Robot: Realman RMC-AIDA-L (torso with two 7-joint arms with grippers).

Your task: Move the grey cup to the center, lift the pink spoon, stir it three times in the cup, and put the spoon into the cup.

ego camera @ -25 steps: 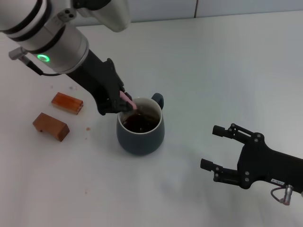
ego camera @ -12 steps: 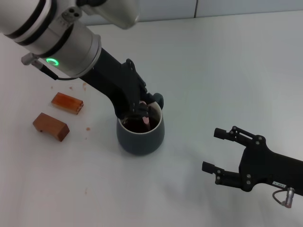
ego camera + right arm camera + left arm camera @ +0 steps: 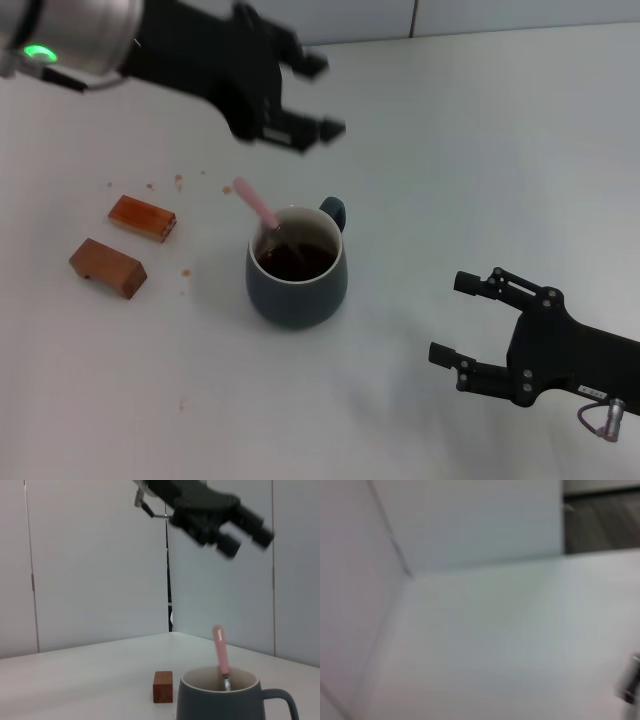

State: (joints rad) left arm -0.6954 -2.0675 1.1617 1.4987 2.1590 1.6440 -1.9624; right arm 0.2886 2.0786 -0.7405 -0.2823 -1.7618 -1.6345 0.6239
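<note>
A: Surface? Room?
B: White tabletop, some crumbs, two brown blocks at left; pale wall panels behind.
A: Task items?
B: Pink spoon stands in grey cup, mid-tabletop. Left gripper spread, above it. Right gripper spread, low at right.

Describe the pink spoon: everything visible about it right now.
The pink spoon is thin, with a pale pink handle and a slim metal neck. It stands tilted in the grey cup, its handle sticking up over the rim toward the brown blocks, its lower end down in the dark liquid, bowl hidden. It leans on the cup's rim. Nothing holds it: the left pincer is open, raised above and behind the cup.
</note>
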